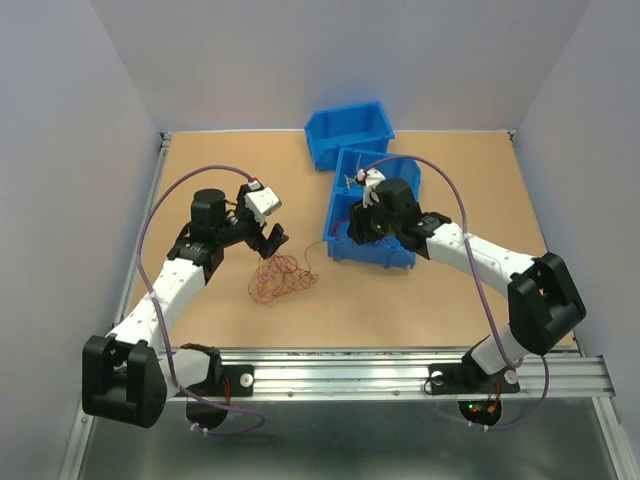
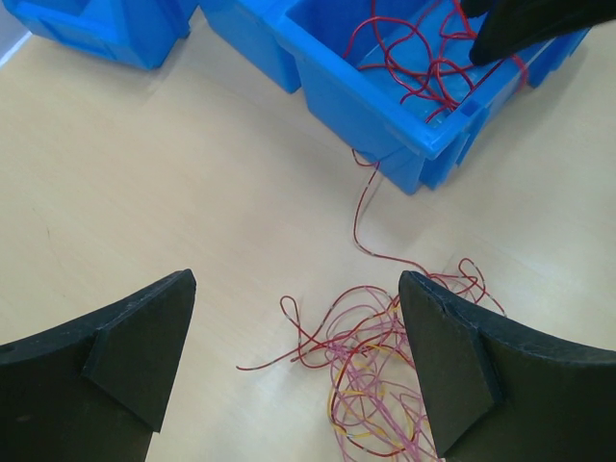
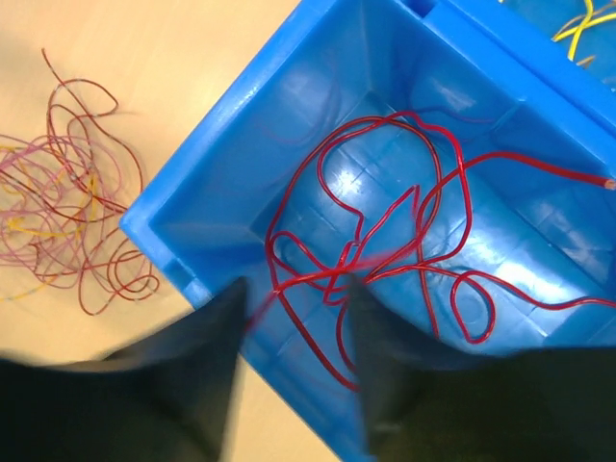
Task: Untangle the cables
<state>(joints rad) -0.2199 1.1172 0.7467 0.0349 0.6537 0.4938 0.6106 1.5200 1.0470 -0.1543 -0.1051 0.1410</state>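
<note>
End effectors empty: left one wide open, right one half open around red cables.

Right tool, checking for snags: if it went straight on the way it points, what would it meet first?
Probably the red cable looped in the blue bin, just ahead of the right tool; then the bin's floor. Depth unclear.

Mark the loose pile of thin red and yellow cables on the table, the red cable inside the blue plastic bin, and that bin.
loose pile of cables [image 1: 280, 275], top view, pile's centre.
red cable [image 3: 332, 277], right wrist view, crossing loops.
blue plastic bin [image 3: 226, 120], right wrist view, left rim.
</note>
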